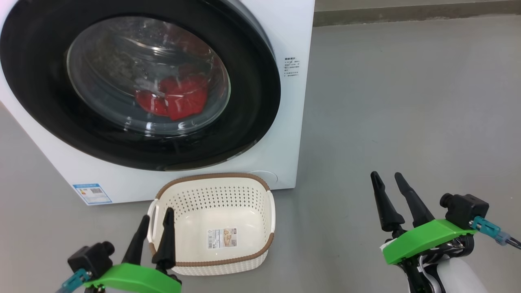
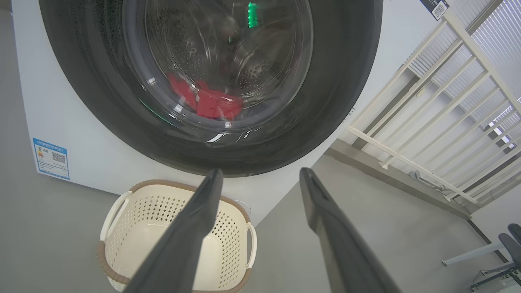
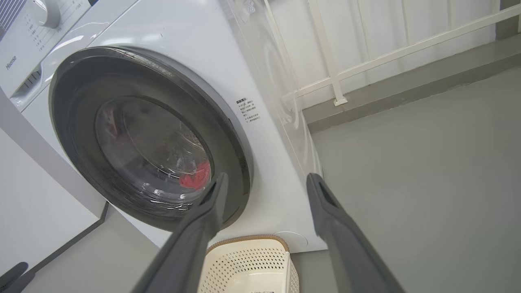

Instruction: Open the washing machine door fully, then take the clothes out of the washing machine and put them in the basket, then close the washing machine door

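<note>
The white washing machine (image 1: 281,36) fills the upper left of the head view, its black-rimmed round door (image 1: 49,106) shut against the front. Red clothes (image 1: 179,97) lie behind the glass, low in the drum, and also show through the window (image 2: 209,103) (image 3: 196,179). The cream basket (image 1: 211,195) stands empty on the floor just before the machine, brown rim up (image 2: 118,228) (image 3: 252,256). My left gripper (image 1: 156,215) is open beside the basket's left handle. My right gripper (image 1: 386,175) is open over bare floor, well right of the basket. Both hold nothing.
Grey floor (image 1: 407,101) spreads to the right of the machine. A white railing (image 3: 333,73) on a low kerb runs behind it. A blue sticker (image 1: 92,193) marks the machine's lower left front. A chair base (image 2: 488,252) stands far right in the left wrist view.
</note>
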Robot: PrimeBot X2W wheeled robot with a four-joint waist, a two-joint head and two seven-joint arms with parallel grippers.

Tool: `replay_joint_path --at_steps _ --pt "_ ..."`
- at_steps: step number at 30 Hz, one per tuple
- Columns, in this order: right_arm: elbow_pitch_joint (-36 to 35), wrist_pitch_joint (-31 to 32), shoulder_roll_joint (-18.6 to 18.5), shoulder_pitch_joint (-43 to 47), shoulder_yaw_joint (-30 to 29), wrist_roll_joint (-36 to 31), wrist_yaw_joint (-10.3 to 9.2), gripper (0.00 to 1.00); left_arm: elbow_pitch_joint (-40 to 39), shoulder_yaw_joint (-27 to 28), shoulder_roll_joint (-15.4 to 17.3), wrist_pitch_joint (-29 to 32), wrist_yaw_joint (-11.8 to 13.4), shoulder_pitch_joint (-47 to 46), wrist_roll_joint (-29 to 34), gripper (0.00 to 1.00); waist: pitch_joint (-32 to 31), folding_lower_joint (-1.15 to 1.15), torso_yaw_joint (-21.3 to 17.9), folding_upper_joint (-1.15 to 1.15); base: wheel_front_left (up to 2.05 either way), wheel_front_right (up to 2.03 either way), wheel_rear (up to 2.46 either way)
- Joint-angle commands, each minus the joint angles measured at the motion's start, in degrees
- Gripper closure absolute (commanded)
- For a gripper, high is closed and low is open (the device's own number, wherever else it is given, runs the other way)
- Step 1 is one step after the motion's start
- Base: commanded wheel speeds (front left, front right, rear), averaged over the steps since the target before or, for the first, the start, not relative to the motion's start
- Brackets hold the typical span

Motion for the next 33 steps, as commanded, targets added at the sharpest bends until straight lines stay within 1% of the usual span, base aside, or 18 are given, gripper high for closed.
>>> replay_joint_path --at_steps 1,6,12,24,33 --pt "-1.5 -0.9 -0.6 -3.0 1.2 -2.1 -0.03 0.0 -1.5 0.9 1.1 -0.9 0.3 -3.3 2.0 0.0 0.0 0.0 0.0 0.0 0.0 0.0 0.0" --pt "-1.6 -1.8 -0.6 -3.4 2.1 -5.4 -0.03 0.0 -1.8 0.8 1.1 -1.7 1.5 -3.8 5.3 0.0 0.0 0.0 0.1 0.0 0.0 0.0 0.0" --pt "-1.4 -2.8 -0.7 -4.2 2.7 -9.4 -0.04 0.0 -2.5 0.4 1.2 -2.7 2.2 -4.2 9.0 0.0 0.0 0.0 0.0 0.0 0.0 0.0 0.0" --pt "-0.7 -4.8 -0.8 -6.0 3.5 -17.8 -0.04 0.0 -2.6 -0.5 1.4 -4.8 3.2 -5.4 16.1 0.0 0.2 0.0 0.0 0.0 0.0 0.0 0.0" --pt "-0.5 -6.1 -0.9 -6.9 4.6 -22.7 -0.04 0.0 -2.3 -1.0 1.5 -6.1 3.8 -6.2 21.1 0.0 0.2 0.0 -0.2 0.0 0.0 0.0 0.0"
